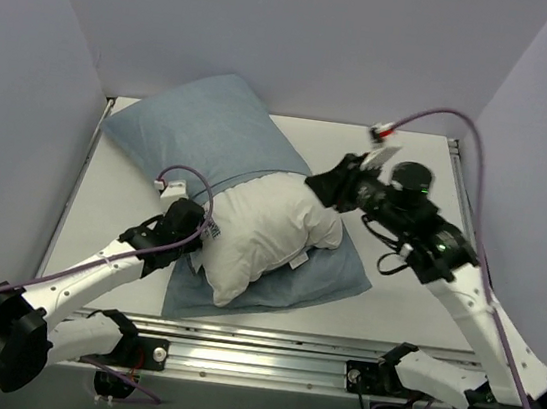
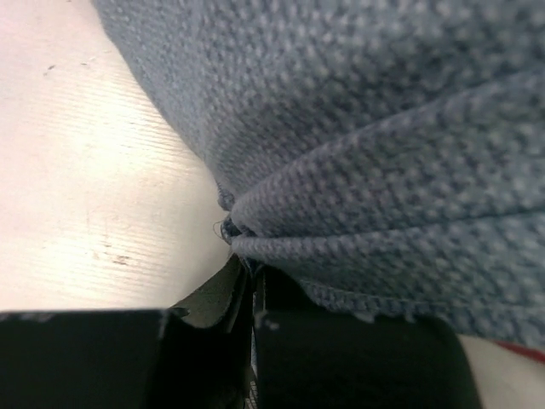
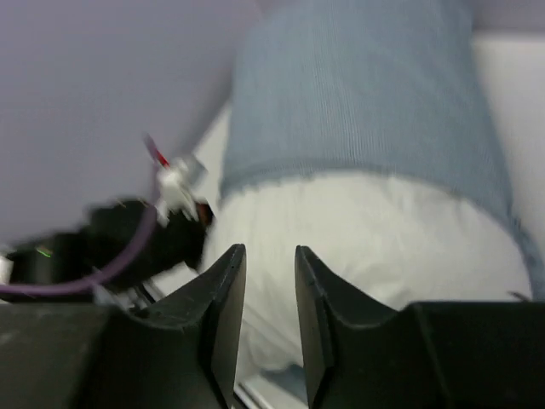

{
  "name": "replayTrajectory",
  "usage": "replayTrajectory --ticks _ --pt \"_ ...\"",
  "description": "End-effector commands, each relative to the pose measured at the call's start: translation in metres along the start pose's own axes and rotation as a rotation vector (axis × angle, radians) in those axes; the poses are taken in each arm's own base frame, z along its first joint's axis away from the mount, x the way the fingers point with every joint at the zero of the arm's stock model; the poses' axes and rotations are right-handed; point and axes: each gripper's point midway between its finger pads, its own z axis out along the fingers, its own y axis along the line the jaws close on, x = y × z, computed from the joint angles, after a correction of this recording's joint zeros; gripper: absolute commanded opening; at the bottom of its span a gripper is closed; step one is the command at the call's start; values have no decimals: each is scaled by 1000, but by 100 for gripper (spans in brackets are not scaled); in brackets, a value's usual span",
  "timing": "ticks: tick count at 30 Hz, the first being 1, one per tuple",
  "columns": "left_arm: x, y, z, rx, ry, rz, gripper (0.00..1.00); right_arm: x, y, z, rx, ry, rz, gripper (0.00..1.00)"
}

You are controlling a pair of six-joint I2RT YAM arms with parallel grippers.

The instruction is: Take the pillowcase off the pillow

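The white pillow point(image 1: 266, 226) lies mid-table with its near half bare. The pale blue-grey pillowcase point(image 1: 202, 137) still sheathes its far half, and a flap of it spreads under the near right side. My left gripper point(image 1: 197, 233) sits at the pillow's near-left corner, shut on the pillowcase hem point(image 2: 281, 247), which bunches right at its jaws point(image 2: 247, 266). My right gripper point(image 1: 319, 185) hovers at the pillow's far-right side. In the right wrist view its jaws point(image 3: 269, 251) stand slightly open with nothing between them, and the pillow point(image 3: 383, 239) and pillowcase point(image 3: 358, 94) lie beyond.
Lavender walls point(image 1: 276, 33) close in the table point(image 1: 428, 147) on the left, back and right. A metal rail point(image 1: 264, 350) runs along the near edge between the arm bases. Purple cables loop above both wrists. Bare tabletop point(image 2: 85, 170) shows beside the left gripper.
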Motion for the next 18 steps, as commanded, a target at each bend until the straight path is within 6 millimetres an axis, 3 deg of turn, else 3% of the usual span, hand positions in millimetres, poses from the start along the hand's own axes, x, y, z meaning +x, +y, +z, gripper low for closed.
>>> replayTrajectory --ticks 1,2,3,4,6,7,9,10,14,18 --pt "-30 -41 -15 199 -79 -45 2 111 -23 21 66 286 21 28" --pt "-31 -45 -17 219 -81 -47 2 127 -23 20 79 315 12 35" --pt "-30 -49 -20 247 -71 -48 2 139 -25 17 98 332 11 49" --pt "-31 -52 -23 267 -72 -52 2 165 -24 13 91 382 14 56" --pt "-31 -58 -28 299 -70 -59 2 182 -20 6 84 402 49 74" --pt "-33 -64 -32 325 -73 -68 2 202 -21 1 92 430 50 78" --pt "-34 -71 -36 353 -75 -72 2 216 -21 -5 105 452 73 88" --pt "-35 -75 -38 366 -77 -75 2 233 -20 -11 106 490 66 91" --pt "-36 -90 -42 400 -78 -72 2 259 -14 -19 81 548 65 97" --pt "-30 -105 -46 423 -68 -47 2 267 -14 -14 79 559 63 100"
